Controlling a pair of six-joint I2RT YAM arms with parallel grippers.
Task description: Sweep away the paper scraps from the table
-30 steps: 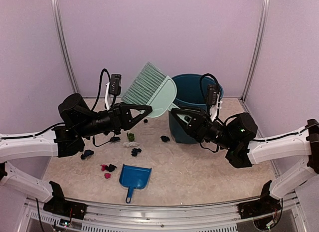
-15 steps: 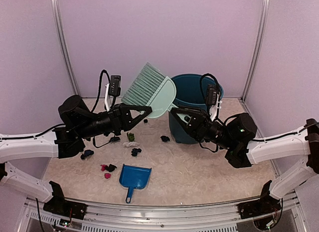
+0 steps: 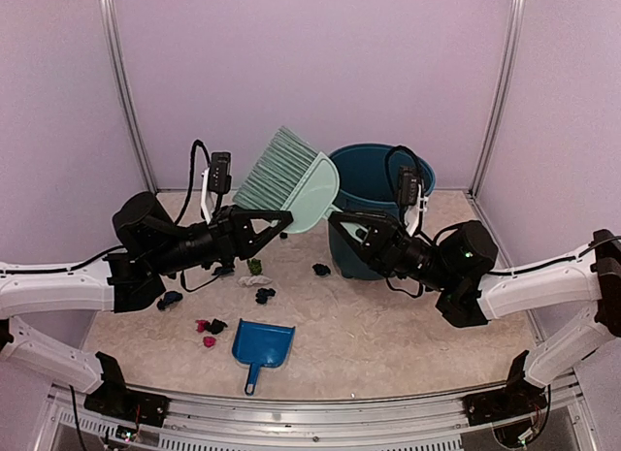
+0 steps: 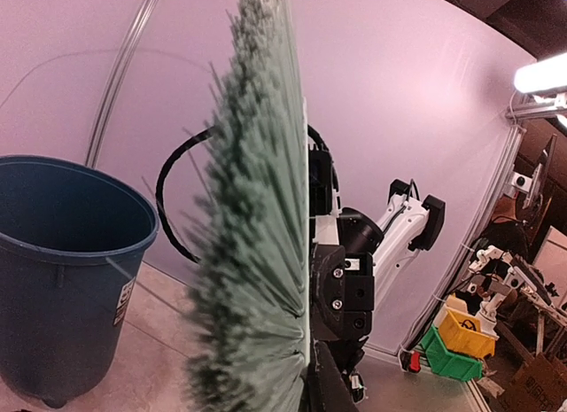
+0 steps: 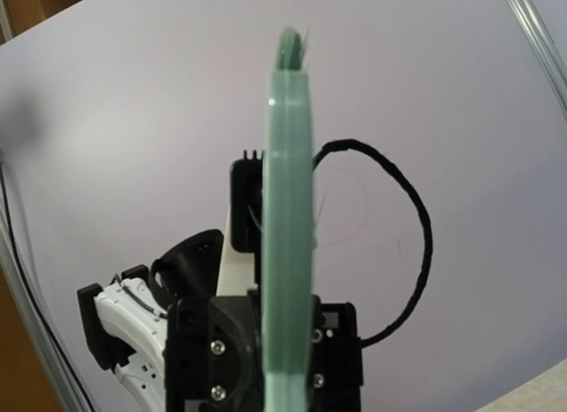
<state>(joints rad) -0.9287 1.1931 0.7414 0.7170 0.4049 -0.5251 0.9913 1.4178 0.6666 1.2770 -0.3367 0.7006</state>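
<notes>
The pale green hand brush (image 3: 291, 184) hangs in the air between both arms, bristles up and to the left. My left gripper (image 3: 283, 218) is shut on its lower left edge. My right gripper (image 3: 336, 218) is shut on its lower right end. In the left wrist view the brush (image 4: 257, 235) fills the middle. In the right wrist view the brush (image 5: 288, 235) stands edge-on. Paper scraps lie on the table (image 3: 408, 335): a dark one (image 3: 320, 270), a dark one (image 3: 264, 295), a green one (image 3: 254, 266), and pink and black ones (image 3: 209, 327).
A blue dustpan (image 3: 264, 344) lies near the front, handle toward me. A dark teal bucket (image 3: 374, 194) stands at the back right, behind my right gripper, and shows as the bucket (image 4: 62, 270) at the left of the left wrist view. Lilac walls enclose the table.
My right gripper's jaws have closed on the brush. The brush and both grippers have barely moved.
</notes>
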